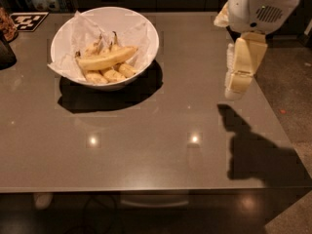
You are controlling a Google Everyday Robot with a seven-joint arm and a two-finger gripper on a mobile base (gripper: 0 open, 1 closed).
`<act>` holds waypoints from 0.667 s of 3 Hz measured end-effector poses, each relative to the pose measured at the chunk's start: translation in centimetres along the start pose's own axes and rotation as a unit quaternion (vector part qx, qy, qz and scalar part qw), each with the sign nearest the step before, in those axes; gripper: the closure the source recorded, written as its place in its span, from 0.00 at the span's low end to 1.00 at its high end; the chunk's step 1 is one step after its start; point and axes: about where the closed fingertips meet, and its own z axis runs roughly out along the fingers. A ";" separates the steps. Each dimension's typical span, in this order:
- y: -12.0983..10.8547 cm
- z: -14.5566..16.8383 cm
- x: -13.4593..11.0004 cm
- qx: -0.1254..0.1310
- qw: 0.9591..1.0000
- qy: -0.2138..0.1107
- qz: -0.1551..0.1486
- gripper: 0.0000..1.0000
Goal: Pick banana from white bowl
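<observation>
Camera view — banana [107,58] well left of claw [234,87].

The long, pale-yellow, gently curved banana [107,58] is laid across shorter bananas [113,74] inside the large, round, paper-lined white bowl [127,17], set far left on the grey surface [146,145]; the cream claw [235,89] is held over the right side, well apart

Glossy brown table [146,174], two light glints [194,138], speckled floor [288,82], end effector [233,92] over right edge
</observation>
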 end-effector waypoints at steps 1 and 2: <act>-0.6 0.0 -0.6 0.011 1.000 -0.007 -0.003 0.00; -1.5 0.4 -1.4 0.020 1.000 -0.021 0.000 0.00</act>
